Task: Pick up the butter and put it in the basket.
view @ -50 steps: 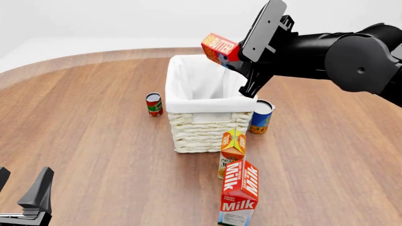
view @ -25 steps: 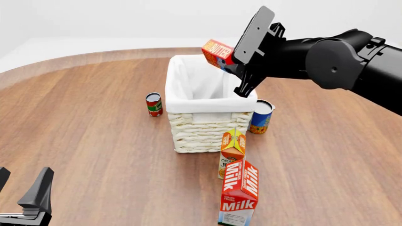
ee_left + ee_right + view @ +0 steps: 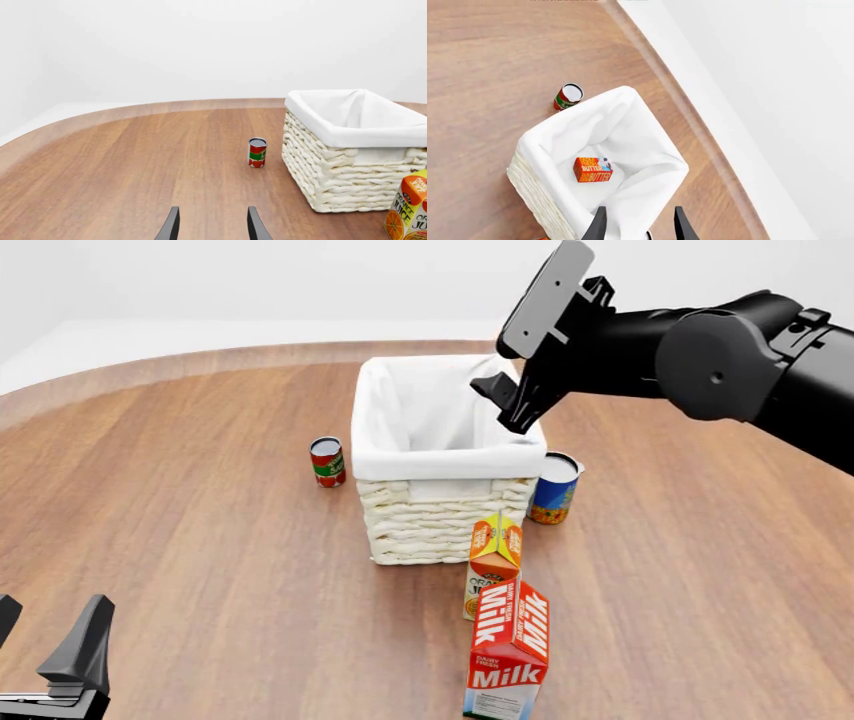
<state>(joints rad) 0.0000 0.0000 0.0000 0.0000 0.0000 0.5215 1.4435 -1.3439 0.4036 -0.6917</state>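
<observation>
Right wrist view: butter down in basket, fingers empty

Butter (image 3: 592, 170) lies flat on the cloth floor inside the basket (image 3: 534, 185), label up. Right gripper (image 3: 637, 225) hangs above the basket's rim, fingers (image 3: 598, 227) parted with nothing between them, touching nothing. Left gripper (image 3: 212, 227) sits low, well apart from the basket, fingers spread, also empty.

Likely risk: pulling the right arm back low could clip the rim or snag the cloth lining and drag the basket into the juice carton (image 3: 493, 565) or the can (image 3: 554, 488) just beside it.
</observation>
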